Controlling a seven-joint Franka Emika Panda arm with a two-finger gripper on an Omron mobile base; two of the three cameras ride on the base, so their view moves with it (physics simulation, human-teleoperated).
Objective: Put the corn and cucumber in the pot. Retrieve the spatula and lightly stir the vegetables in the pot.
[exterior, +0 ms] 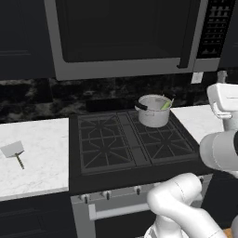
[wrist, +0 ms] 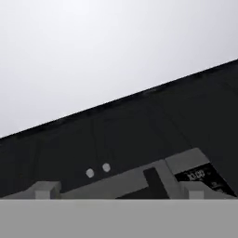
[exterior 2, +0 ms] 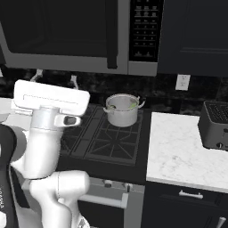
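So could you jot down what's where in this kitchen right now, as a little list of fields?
pot: on the stove's back right burner, upright
in the pot: something green and yellow-green, seen in both base views; the corn leans on the rim
spatula: flat on the white counter left of the stove, untouched
gripper: open, holding nothing, raised and pointing up toward the dark upper cabinets
microwave: above the stove, door shut
toaster: on the right counter

dim render; soft, low-res, no glare
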